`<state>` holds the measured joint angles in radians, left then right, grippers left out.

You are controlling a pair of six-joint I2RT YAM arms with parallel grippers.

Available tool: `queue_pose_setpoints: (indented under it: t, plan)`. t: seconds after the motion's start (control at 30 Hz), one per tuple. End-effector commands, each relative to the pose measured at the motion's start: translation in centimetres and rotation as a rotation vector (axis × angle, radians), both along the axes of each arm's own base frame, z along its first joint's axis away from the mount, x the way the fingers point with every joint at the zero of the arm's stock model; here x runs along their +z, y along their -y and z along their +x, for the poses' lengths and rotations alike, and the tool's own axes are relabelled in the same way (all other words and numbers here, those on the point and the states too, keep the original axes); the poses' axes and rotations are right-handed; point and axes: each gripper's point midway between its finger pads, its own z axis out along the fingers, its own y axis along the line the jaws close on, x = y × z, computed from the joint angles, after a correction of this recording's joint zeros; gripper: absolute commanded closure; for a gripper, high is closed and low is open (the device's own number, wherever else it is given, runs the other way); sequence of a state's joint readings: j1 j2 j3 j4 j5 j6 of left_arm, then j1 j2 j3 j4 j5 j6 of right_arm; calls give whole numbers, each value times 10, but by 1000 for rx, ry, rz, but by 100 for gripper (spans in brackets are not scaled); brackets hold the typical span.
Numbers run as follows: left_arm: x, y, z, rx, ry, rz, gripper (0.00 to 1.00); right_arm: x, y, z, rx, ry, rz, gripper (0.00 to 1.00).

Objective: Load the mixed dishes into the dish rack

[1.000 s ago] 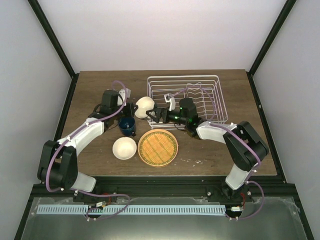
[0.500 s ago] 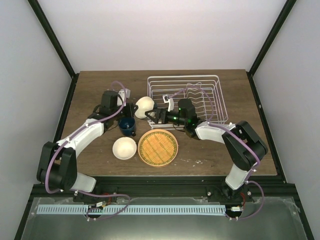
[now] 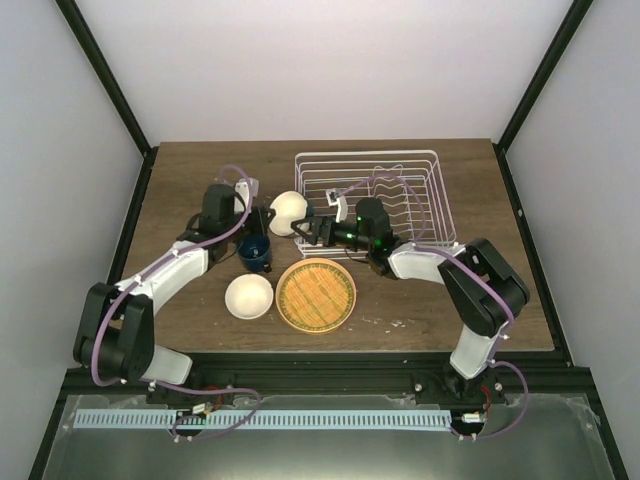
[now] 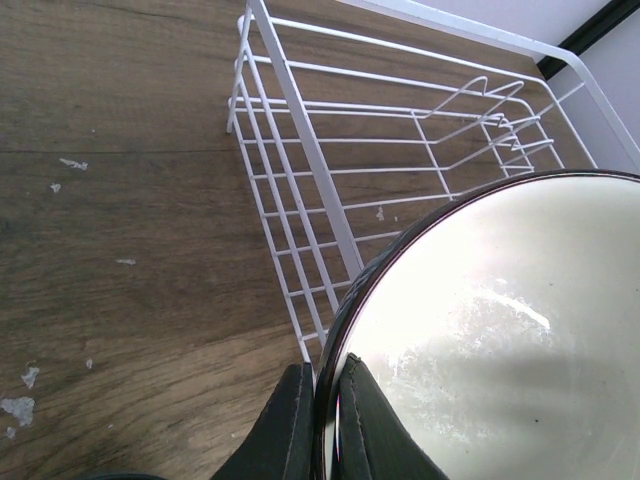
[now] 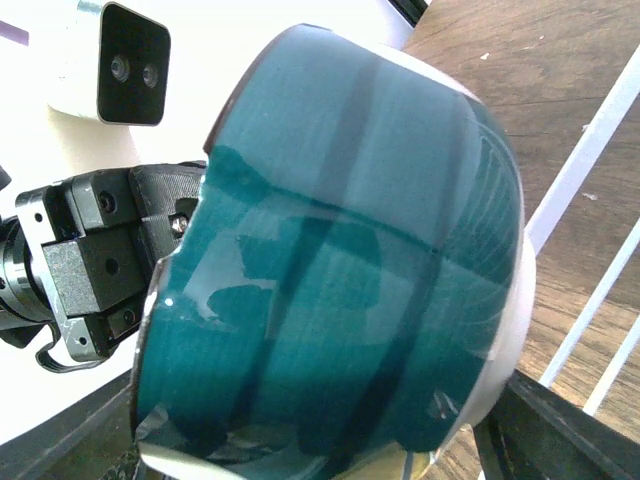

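Observation:
My left gripper (image 3: 268,216) is shut on the rim of a cream-white bowl (image 3: 288,211) and holds it on edge just left of the white wire dish rack (image 3: 366,156). In the left wrist view the fingers (image 4: 290,425) pinch the bowl's rim (image 4: 480,330), with the rack (image 4: 300,110) behind. My right gripper (image 3: 306,230) has closed on the bowl; its teal outer wall (image 5: 340,280) fills the right wrist view between the spread fingers (image 5: 560,435). A second cream bowl (image 3: 249,296), the dark blue cup (image 3: 253,251) and the orange woven plate (image 3: 316,294) sit on the table.
The rack stands at the table's back right with upright prongs (image 3: 395,195) inside; a rack wire (image 5: 590,150) shows in the right wrist view. The left wrist's camera housing (image 5: 110,60) is close behind the bowl. Dark frame posts flank the table.
My right gripper has edged left and closed on the held bowl. The left gripper and bowl have barely moved.

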<state>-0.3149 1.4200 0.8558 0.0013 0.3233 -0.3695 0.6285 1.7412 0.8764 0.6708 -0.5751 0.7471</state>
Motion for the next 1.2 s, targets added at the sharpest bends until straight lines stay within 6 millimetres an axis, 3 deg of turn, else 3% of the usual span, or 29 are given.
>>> queue_pose_setpoints:
  t: [0.0,0.2,0.3,0.33,0.37,0.73,0.97,1.17]
  plan:
    - [17,27,1,-76,54,-101,94,31,-13,0,45,116,66,28]
    - [13,32,1,-95,46,-123,78,36,-15,9,21,141,57,33]
    - [12,29,1,-83,49,-113,61,36,-14,13,2,145,36,33]
    - [11,28,2,-76,50,-105,15,37,-13,15,-8,149,30,33]
    - [12,26,2,-68,53,-98,2,37,-12,16,-16,154,24,33]
    - [23,5,1,18,89,-20,0,46,-6,24,-72,203,-26,37]
    - [47,-26,-4,144,161,81,0,48,-2,30,-100,230,-47,40]
    - [80,-56,-16,253,246,156,0,59,5,42,-144,280,-107,40]
